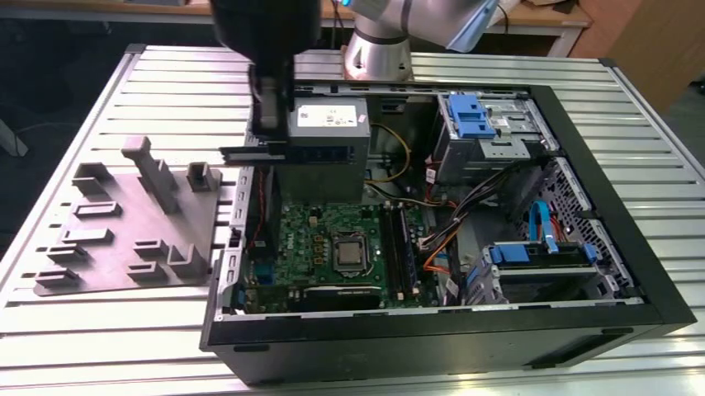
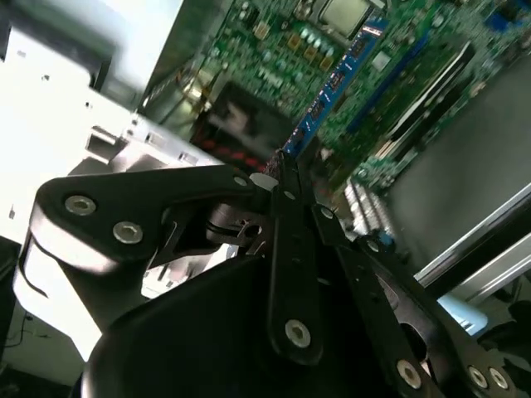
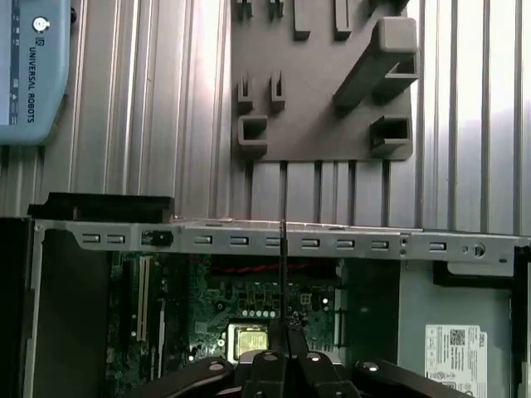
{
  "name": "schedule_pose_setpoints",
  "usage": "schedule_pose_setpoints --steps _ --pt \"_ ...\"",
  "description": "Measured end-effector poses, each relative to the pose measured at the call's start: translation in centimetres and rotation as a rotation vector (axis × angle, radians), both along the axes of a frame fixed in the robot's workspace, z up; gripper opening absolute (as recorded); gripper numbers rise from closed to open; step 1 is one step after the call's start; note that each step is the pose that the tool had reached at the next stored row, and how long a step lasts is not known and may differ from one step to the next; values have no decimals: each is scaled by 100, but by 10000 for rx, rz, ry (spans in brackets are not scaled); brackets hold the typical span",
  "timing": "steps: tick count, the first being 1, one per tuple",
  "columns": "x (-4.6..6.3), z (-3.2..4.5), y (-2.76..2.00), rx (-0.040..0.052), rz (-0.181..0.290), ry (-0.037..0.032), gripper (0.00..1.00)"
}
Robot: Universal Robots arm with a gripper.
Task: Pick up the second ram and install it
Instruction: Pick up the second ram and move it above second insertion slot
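Observation:
The second ram (image 1: 325, 153) is a long, thin, dark board hanging level above the open computer case, near its wall on the exterior view's left and in front of the power supply. My gripper (image 1: 267, 142) is shut on it near its middle. In the second wrist view the black fingers (image 2: 290, 215) pinch the board (image 2: 336, 79), which reaches out over the green motherboard (image 2: 274, 66). The first wrist view catches the ram (image 3: 283, 274) edge-on as a thin dark line rising from the gripper (image 3: 284, 342). Long black memory slots (image 1: 399, 247) lie beside the silver processor (image 1: 350, 252) below.
A grey fixture plate (image 1: 121, 223) with empty holders lies on the slatted table at the exterior view's left. Inside the case are the grey power supply (image 1: 327, 124), blue-handled drive cages (image 1: 480, 115), and bundles of cables (image 1: 441, 239). The case's metal side wall (image 3: 274, 240) runs beneath the ram.

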State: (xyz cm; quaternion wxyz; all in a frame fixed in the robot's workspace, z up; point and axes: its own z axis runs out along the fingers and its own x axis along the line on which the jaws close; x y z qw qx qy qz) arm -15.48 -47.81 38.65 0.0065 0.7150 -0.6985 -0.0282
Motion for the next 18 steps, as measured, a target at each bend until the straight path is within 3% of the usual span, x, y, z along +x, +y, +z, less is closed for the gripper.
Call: schedule_pose_setpoints --steps 15,18 --pt "679 -39 0 -1 0 90 11" --pt "739 -90 0 1 1 98 11"
